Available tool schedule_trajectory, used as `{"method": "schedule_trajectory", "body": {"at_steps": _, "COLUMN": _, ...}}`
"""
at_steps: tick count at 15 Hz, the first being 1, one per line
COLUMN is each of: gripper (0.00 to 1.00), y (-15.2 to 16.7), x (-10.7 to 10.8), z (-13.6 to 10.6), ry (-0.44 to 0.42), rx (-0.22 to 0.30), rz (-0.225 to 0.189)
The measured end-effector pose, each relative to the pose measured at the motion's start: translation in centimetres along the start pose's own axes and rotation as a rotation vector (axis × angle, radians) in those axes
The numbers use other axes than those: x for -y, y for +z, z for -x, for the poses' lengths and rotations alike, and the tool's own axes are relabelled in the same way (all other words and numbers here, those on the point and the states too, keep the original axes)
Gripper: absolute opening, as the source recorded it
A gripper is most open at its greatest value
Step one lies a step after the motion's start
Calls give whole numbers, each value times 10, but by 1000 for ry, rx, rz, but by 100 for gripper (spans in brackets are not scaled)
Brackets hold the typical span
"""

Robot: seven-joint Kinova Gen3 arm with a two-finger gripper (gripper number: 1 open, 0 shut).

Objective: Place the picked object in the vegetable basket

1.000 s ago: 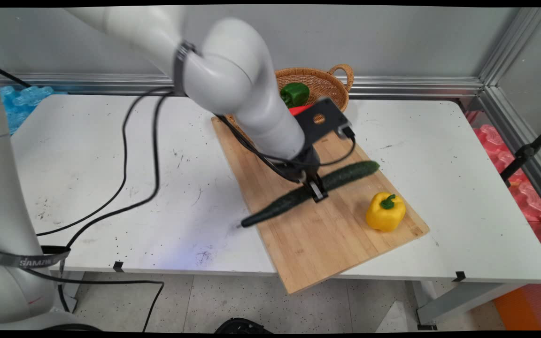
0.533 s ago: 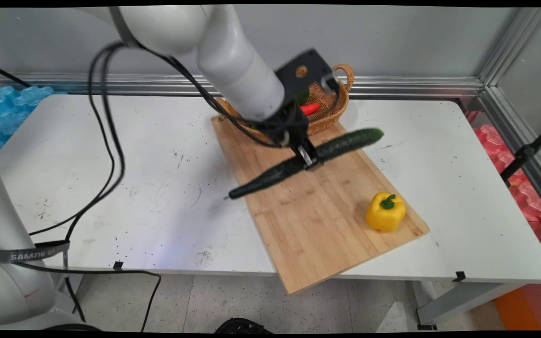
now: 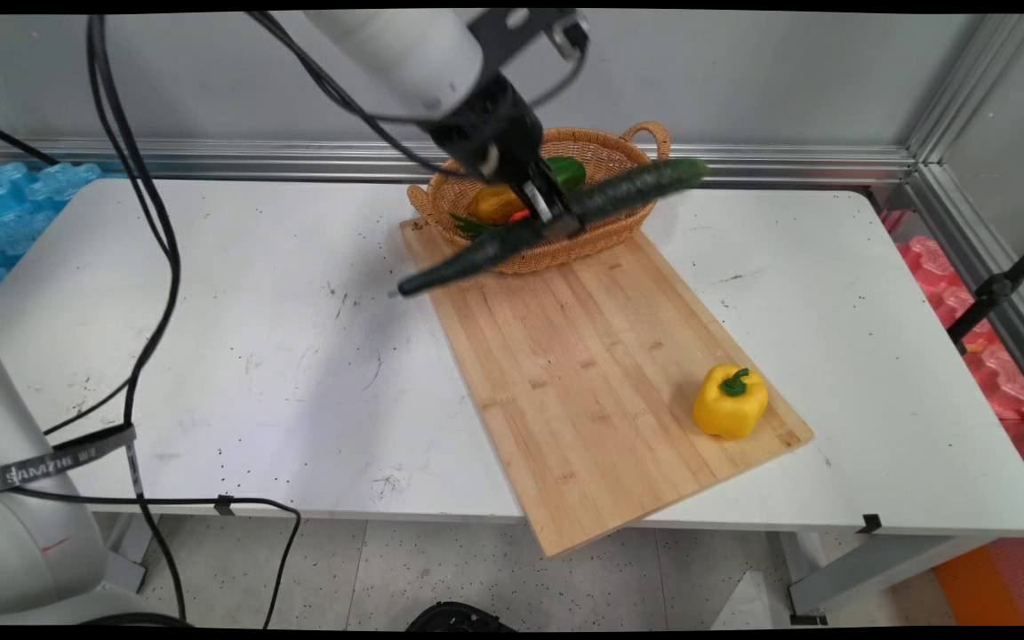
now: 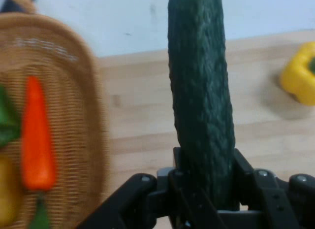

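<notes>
My gripper [image 3: 552, 213] is shut on the middle of a long dark green cucumber [image 3: 476, 253], held in the air above the front of a wicker basket [image 3: 601, 240]. The cucumber slants from lower left to upper right. In the hand view the cucumber [image 4: 199, 91] rises between the fingers [image 4: 246, 172], with the basket [image 4: 74, 115] to the left. In the basket lie a red pepper [image 4: 35, 140], a green pepper [image 3: 568, 169] and an orange-yellow vegetable [image 3: 492, 204]. A yellow bell pepper [image 3: 729, 401] sits on the wooden cutting board [image 3: 601, 382], far below the gripper.
The cutting board runs from the basket to beyond the table's [image 3: 210, 338] near edge. Black cables [image 3: 139, 222] hang from the arm at the left. The wall [image 3: 788, 80] stands close behind the basket.
The gripper has lifted the cucumber off the cutting board and carried it up and back, from the board's middle to above the basket. The yellow pepper stayed put.
</notes>
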Motion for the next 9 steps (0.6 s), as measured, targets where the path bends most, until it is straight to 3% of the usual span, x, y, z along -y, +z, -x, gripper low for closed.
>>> {"method": "schedule_trajectory", "body": {"at_steps": 5, "gripper": 0, "y": -18, "x": 59, "z": -5, "ry": -13, "rx": -7, "rz": -71}}
{"method": "schedule_trajectory", "body": {"at_steps": 9, "gripper": 0, "y": -7, "x": 97, "z": -14, "ry": -51, "rx": 4, "rz": -115}}
